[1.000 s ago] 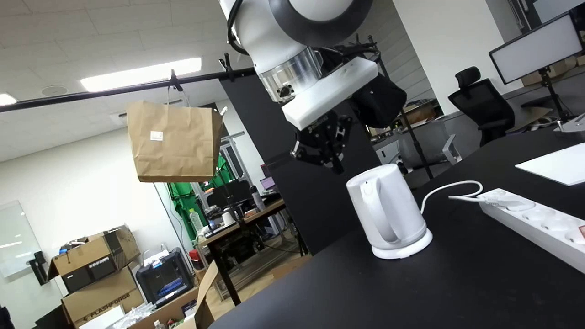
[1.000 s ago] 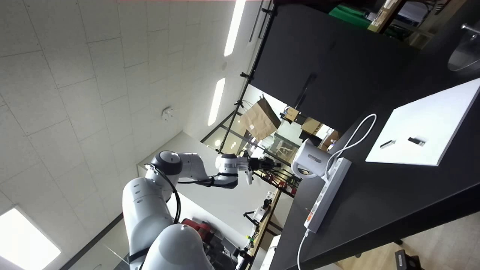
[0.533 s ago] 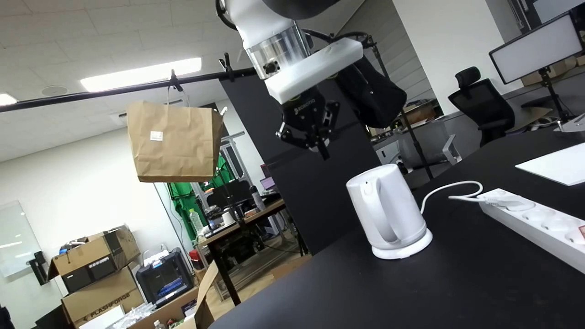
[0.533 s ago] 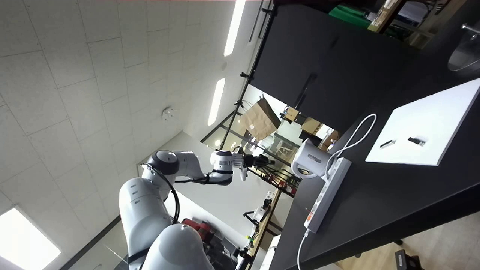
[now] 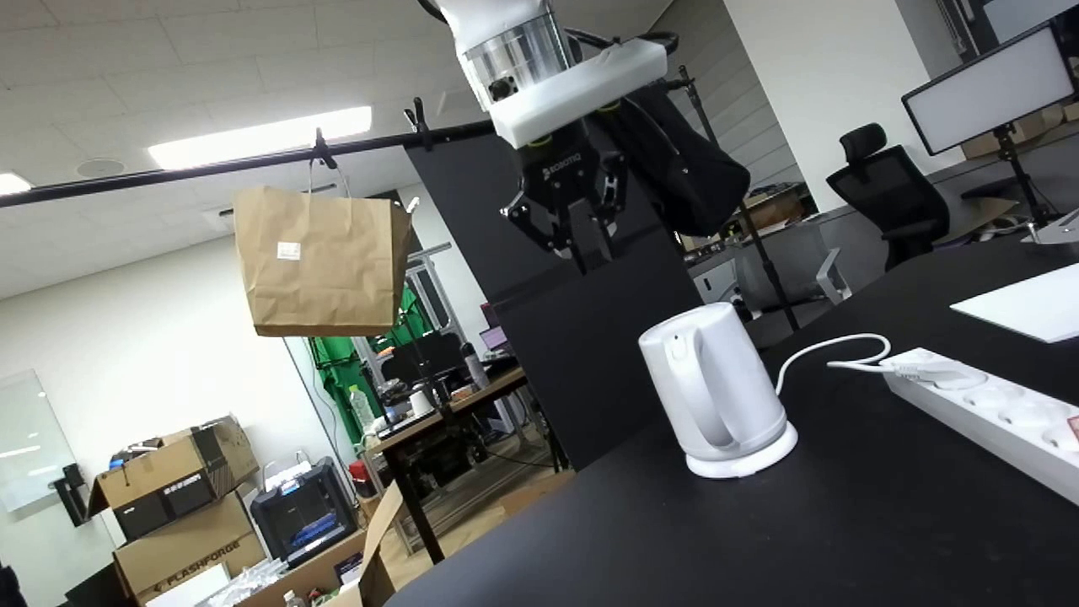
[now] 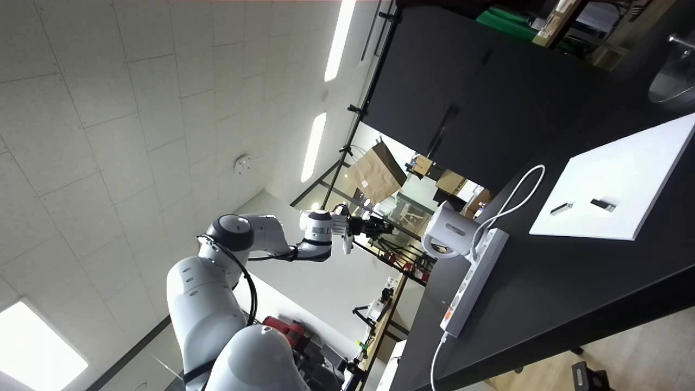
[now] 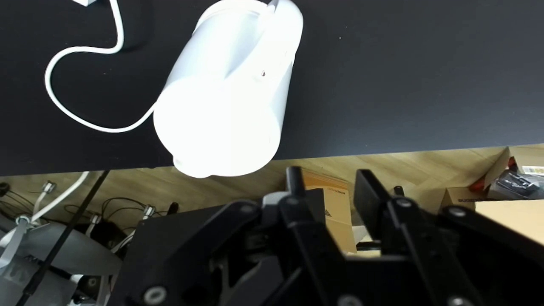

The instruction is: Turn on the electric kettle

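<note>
The white electric kettle point(image 5: 716, 388) stands upright on its round base on the black table point(image 5: 759, 539). It also shows in an exterior view point(image 6: 452, 231), lying sideways in that tilted picture. In the wrist view the kettle point(image 7: 225, 102) shows from above, with its handle at the upper right and its lid washed out white. My gripper point(image 5: 594, 263) hangs in the air above and to one side of the kettle, apart from it. In the wrist view the gripper point(image 7: 328, 172) has its fingers parted with nothing between them. It also shows small in an exterior view point(image 6: 388, 227).
A long white power strip point(image 5: 1003, 405) lies beside the kettle, with the kettle's white cord point(image 5: 830, 341) plugged in. A white board point(image 6: 608, 190) with two small dark items lies further along the table. A paper bag point(image 5: 320, 261) hangs from a pole. The table edge point(image 7: 382, 153) runs close by the kettle.
My gripper has risen and moved away from the kettle. Its fingers were together in the earlier frames and are now apart. The kettle has not moved.
</note>
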### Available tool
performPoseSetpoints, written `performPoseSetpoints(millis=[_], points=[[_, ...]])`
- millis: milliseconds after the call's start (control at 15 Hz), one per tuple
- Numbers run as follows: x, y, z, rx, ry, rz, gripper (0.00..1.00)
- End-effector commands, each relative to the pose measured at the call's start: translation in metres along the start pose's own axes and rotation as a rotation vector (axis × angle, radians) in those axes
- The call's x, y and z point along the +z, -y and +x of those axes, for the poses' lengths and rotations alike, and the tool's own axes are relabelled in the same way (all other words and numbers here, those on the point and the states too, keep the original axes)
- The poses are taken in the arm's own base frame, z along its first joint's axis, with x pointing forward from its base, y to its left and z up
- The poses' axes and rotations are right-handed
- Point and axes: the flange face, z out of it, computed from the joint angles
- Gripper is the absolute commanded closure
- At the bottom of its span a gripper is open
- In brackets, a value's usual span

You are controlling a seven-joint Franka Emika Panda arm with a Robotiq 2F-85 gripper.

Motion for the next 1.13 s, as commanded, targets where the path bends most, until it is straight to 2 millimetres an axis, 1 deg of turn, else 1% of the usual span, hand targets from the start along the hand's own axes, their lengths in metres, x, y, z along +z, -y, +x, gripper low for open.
performPoseSetpoints(millis=[0, 267, 333, 400, 867, 933, 1067], points=[[-0.008, -0.013, 0.003, 0.012, 0.024, 0.004, 0.33], [-0.005, -0.019, 0.005, 0.021, 0.041, 0.001, 0.05], [-0.005, -0.020, 0.005, 0.023, 0.045, 0.002, 0.01], [-0.004, -0.020, 0.005, 0.022, 0.050, 0.003, 0.00], [-0.003, -0.021, 0.002, 0.013, 0.088, 0.006, 0.00], [0.007, -0.014, 0.004, 0.013, 0.068, 0.003, 0.00], [0.008, -0.013, 0.003, 0.010, 0.069, 0.001, 0.00]])
